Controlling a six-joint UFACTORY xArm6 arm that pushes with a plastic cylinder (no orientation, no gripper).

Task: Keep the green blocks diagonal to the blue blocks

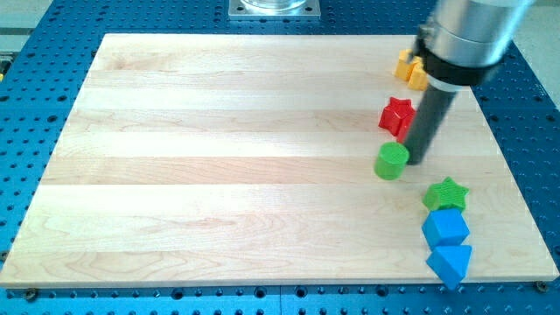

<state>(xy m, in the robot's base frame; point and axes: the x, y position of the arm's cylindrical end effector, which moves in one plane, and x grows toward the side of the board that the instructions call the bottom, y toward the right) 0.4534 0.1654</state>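
While the arm hangs over the view's right side, the wooden board [219, 157] lies mostly bare, every block gathered toward its right edge. The rod carries no jaws, so nothing is clasped or let go — my tip [414, 163] simply rests at table height, touching or just beside the green cylinder [391, 162] on its right, with the red star [396, 115] just above. The blue cube [445, 227] and the blue wedge [450, 262] sit close together near the bottom right corner, the green star [445, 193] touching the cube from above. Yellow and orange pieces [409, 69] peek out near the top right, partly hidden by the arm. Judged step: the cylinder is being positioned, already up-left of the blues. The green star sits nearly straight above the cube, so the next move likely calls for going around it and nudging it sideways — gently, without dragging the cube along.
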